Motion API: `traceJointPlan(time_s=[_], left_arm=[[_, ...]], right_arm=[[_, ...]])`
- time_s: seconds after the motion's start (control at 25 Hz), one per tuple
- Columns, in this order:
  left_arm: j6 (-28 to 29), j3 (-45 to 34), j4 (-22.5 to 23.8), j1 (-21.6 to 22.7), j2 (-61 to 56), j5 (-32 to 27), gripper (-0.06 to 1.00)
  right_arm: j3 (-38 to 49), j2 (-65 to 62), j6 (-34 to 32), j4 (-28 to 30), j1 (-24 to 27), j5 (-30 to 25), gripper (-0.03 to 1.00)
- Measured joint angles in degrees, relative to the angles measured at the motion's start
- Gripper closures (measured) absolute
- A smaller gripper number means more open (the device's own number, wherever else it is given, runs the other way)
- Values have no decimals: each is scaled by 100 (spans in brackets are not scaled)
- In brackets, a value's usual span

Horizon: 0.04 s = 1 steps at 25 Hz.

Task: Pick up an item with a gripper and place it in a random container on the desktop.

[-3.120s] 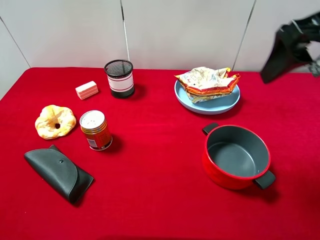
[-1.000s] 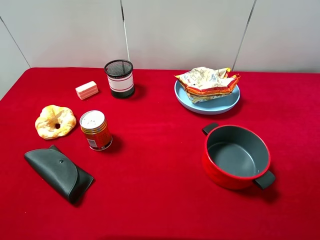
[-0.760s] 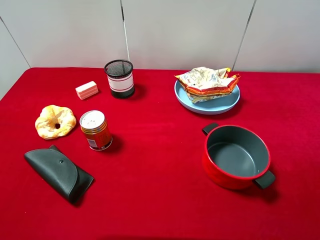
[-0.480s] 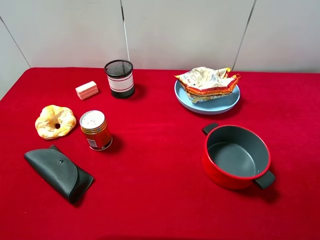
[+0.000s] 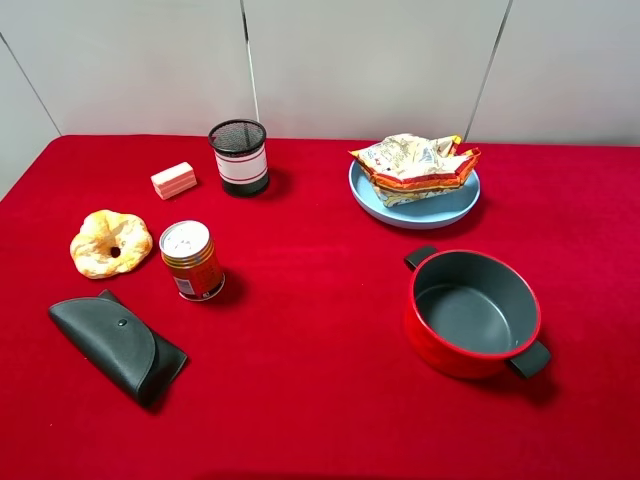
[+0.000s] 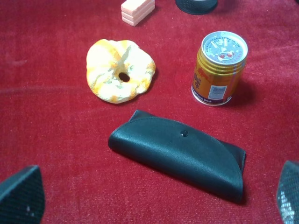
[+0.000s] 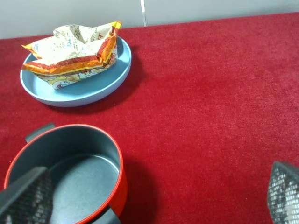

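Observation:
The cream-white snack packet (image 5: 415, 160) with red and orange edges lies crumpled on the light-blue plate (image 5: 430, 212) at the back right of the red desktop (image 5: 320, 300). No gripper shows in the exterior high view. In the right wrist view the packet (image 7: 74, 51) rests on the plate (image 7: 79, 93), well ahead of my right gripper (image 7: 154, 196), which is open and empty. My left gripper (image 6: 154, 198) is open and empty above the front left of the desktop (image 6: 56, 140), far from the packet.
A red pot (image 5: 472, 312) with a grey inside stands in front of the plate. On the left are a black mesh cup (image 5: 239, 156), a pink block (image 5: 173, 180), a gold-orange can (image 5: 192, 260), a ring-shaped bread (image 5: 110, 243) and a black case (image 5: 118, 345).
Earlier the right arm showed at the upper right of the exterior high view; it has since left that view. Nothing on the desktop has moved in the last second.

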<state>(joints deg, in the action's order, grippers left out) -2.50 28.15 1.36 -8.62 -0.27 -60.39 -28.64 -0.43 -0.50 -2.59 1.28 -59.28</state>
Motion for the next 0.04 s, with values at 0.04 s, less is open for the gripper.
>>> traceJointPlan(time_s=[0.04], left_arm=[[0,0,0,0,0,0,-5]], right_arm=[[0,0,0,0,0,0,28]])
